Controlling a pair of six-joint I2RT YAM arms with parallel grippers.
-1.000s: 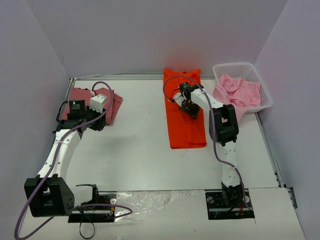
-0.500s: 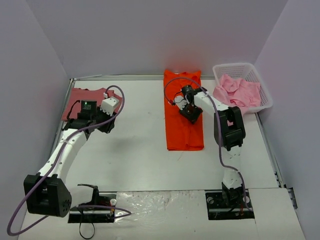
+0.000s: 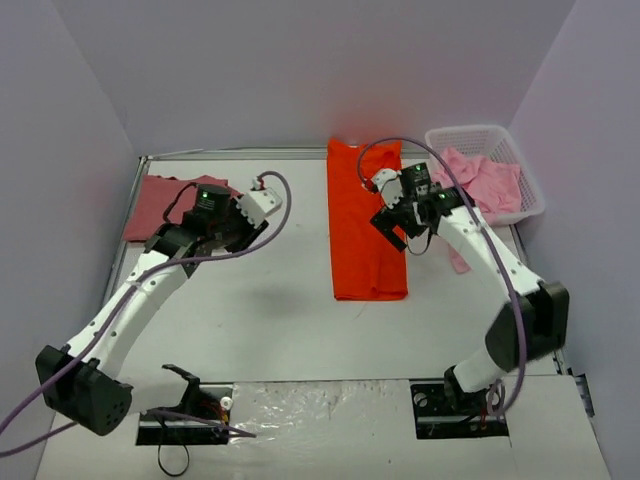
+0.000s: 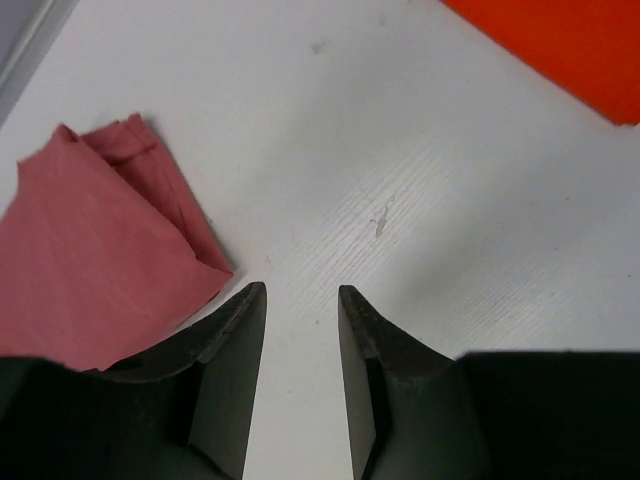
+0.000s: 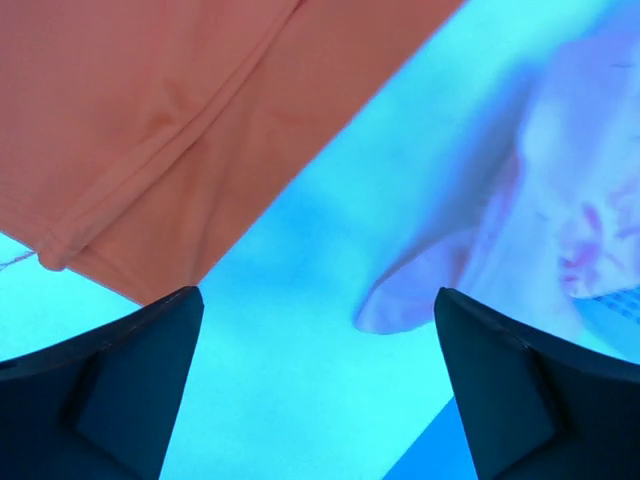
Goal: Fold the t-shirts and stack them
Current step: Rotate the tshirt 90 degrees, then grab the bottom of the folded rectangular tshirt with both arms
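Right gripper [image 5: 318,300] spread wide between orange shirt [image 3: 366,225] and pink shirts [image 3: 485,185], left gripper [image 4: 300,300] narrowly parted, empty, beside rose shirt [image 4: 90,270]

orange-red t-shirt [image 3: 365,240]: 1 is counted, upper centre | dusty rose-red t-shirt [image 3: 155,205]: 1 is counted, upper left | light pink t-shirts [image 3: 487,185]: heaped, number cannot be told | white basket [image 3: 470,134]: 1 is counted, upper right | arms: 2 are counted, left arm [image 3: 130,300], right arm [image 3: 492,262]
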